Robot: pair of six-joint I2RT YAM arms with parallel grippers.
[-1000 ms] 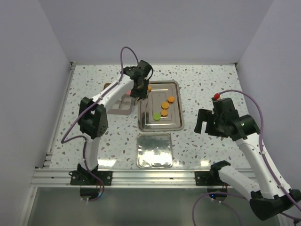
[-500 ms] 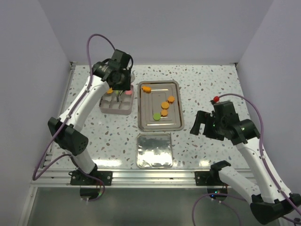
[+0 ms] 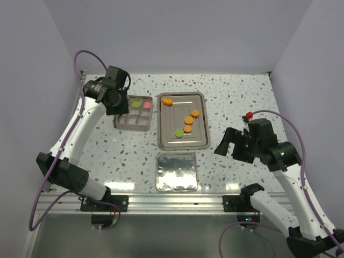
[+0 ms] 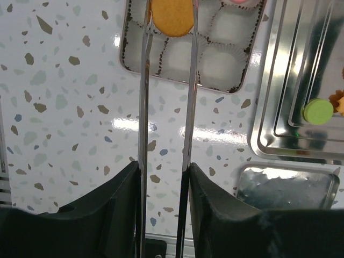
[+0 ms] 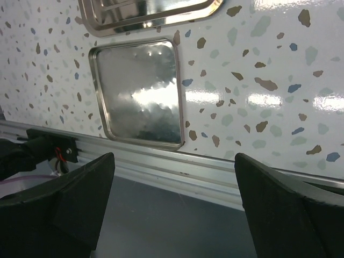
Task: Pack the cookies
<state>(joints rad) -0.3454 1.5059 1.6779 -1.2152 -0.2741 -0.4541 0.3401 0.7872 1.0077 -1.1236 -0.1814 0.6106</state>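
My left gripper has long thin fingers and is shut on an orange cookie. It holds the cookie above the left side of the grey compartment box, which also shows in the left wrist view. A green cookie and a pink cookie lie in the box's far cells. Several orange cookies and one green cookie lie on the steel tray. My right gripper is open and empty, right of the tray.
A square metal lid lies on the table in front of the tray and shows in the right wrist view. The aluminium rail runs along the table's near edge. White walls enclose the table.
My left arm has swung left from the tray's far-left corner to over the box, carrying an orange cookie. My right gripper has drifted slightly down and left.
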